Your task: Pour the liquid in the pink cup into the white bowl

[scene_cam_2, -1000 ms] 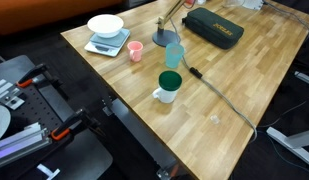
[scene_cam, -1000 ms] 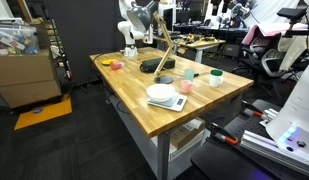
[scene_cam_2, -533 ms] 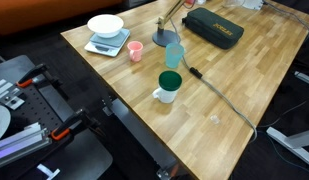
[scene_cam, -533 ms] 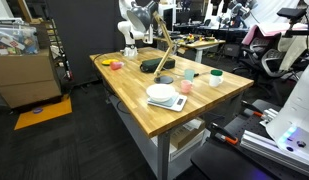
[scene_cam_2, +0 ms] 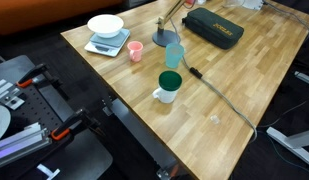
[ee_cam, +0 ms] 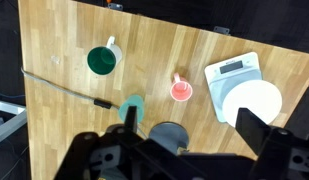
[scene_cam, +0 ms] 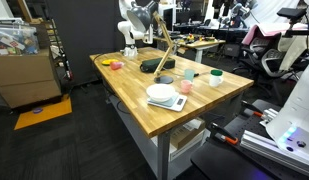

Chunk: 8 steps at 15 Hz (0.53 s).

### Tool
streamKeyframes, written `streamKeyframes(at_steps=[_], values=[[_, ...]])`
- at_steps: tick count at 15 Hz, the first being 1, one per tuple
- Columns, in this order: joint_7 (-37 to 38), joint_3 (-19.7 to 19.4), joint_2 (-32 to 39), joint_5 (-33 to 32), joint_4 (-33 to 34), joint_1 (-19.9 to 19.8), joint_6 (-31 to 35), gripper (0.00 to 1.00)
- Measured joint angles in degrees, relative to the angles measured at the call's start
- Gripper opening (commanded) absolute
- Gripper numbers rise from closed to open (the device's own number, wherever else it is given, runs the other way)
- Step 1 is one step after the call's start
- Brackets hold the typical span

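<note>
Standing upright, mouth up: pink cup (scene_cam_2: 135,50)

The wide white round bowl (ee_cam: 259,98) is hidden at its lower edge by a dark gripper finger (ee_cam: 258,135); left of that bowl, the contents of the small pale-pink cup (ee_cam: 181,91) cannot be told.

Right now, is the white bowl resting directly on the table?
No, in an exterior view the white bowl sits on top of a kitchen scale, not on the wooden table itself.
</note>
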Motion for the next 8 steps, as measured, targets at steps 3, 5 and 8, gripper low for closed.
streamKeyframes(at_steps=[3, 5, 8], values=[[-2.66, -1.60, 1.34, 1.46, -0.92, 0.29, -0.86, 1.00], [-4.19, -2.79, 3.90, 3.46, -1.04, 0.44, -0.91, 1.00], [-5.92, -3.28, 9.09, 4.26, -0.93, 0.77, -0.25, 1.00]])
